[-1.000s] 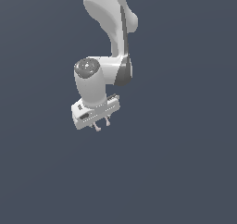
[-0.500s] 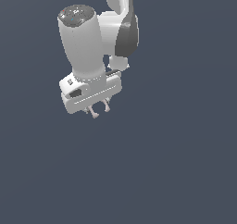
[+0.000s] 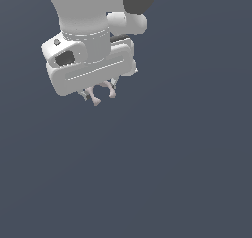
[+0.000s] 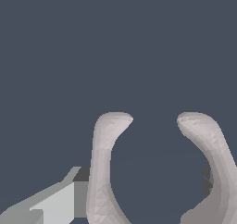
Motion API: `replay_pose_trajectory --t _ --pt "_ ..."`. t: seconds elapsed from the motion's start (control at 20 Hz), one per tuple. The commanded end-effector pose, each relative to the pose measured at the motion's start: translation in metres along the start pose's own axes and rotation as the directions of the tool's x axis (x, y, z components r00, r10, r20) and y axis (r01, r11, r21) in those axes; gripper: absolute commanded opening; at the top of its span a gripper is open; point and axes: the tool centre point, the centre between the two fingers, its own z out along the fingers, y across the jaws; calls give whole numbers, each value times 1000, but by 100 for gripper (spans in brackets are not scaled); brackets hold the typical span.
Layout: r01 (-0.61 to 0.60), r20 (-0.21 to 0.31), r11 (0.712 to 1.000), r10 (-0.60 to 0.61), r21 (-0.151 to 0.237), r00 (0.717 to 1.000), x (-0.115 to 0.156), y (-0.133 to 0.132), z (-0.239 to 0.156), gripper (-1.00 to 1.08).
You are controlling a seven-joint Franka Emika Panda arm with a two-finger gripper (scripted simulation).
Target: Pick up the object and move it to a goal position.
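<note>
Behind me I see one item only: a flat backdrop (image 3: 187,173) of dark slate blue-grey, filling the exterior view from the right edge to the lower left corner. My wrist view shows the same backdrop (image 4: 115,42), unmarked and evenly toned.

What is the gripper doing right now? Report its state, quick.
Gripper: open and empty, with nothing between the fingers.
</note>
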Motion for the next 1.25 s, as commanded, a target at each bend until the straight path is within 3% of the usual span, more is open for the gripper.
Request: replay_pose_trajectory --t 0.0,0.55,1.2 --pt "-1 1 1000 1 1 1000 2 0 -25 -100" --pt "-1 1 1000 1 1 1000 10 3 -95 -100" --pt "-2 1 1000 2 1 1000 13 5 -115 -100"
